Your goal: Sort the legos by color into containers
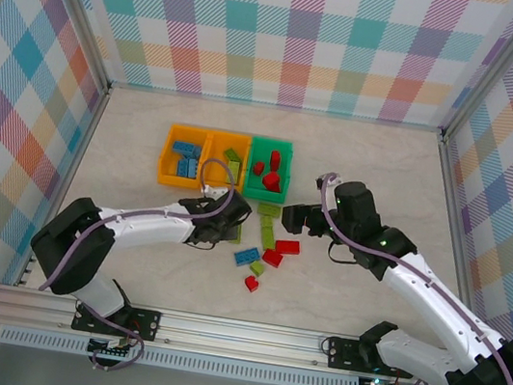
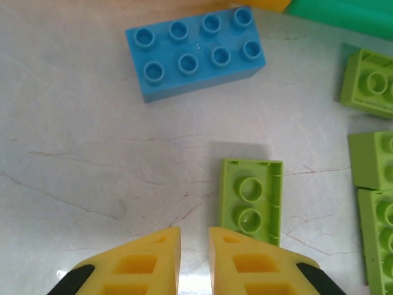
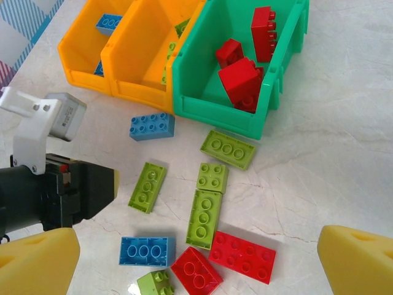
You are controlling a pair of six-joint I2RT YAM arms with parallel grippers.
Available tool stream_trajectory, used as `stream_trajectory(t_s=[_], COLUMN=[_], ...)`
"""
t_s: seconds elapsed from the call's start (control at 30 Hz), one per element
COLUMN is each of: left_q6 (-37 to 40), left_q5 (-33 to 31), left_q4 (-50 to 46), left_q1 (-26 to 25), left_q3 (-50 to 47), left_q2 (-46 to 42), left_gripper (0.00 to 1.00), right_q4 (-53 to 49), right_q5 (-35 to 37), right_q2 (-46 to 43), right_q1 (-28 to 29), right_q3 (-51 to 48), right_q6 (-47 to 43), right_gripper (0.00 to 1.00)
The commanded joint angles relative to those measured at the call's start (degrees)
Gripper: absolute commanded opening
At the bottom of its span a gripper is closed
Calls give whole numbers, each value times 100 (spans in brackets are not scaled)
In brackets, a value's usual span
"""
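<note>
Legos (image 3: 206,218) look light, hard, slick; pinch the lime eight-stud brick (image 2: 250,203) across its flat sides. Left pincer (image 2: 194,239) partly open and empty, right pincer (image 1: 289,219) wide open.

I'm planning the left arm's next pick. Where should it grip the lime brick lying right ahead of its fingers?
Come straight down on the lime brick and pinch its two long sides at mid-length: it lies flat, both sides are free, and they line up with the left gripper.

Beige marble-veined tabletop (image 1: 138,140) is being enclosed on three sides by pastel plaid wall panels (image 1: 301,34). Surface is being lit evenly. Near edge is being bordered by silver aluminium rail (image 1: 244,335).
</note>
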Motion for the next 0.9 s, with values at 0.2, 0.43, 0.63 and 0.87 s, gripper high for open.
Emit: stream_trajectory(t_s=[0.2,0.43,0.63,0.87], left_q6=[202,237,384,677], left_q5=[576,601,440,54], left_q4=[803,669,237,-353], left_q1=[174,264,267,369], left_q3=[-114,-78,26,413], left_q2=[528,798,824,-149], left_gripper=[21,16,2,0], right_q4=[-27,-63,-99,-735], right_q5=[-72,-10,-111,-1517], right_q2=[-56,-138,-101,23], right_q1=[-10,-9,-12,-10], right_q3=[139,126,168,105], right_q6=[169,201,229,-138], right_gripper=[100,100,100,100])
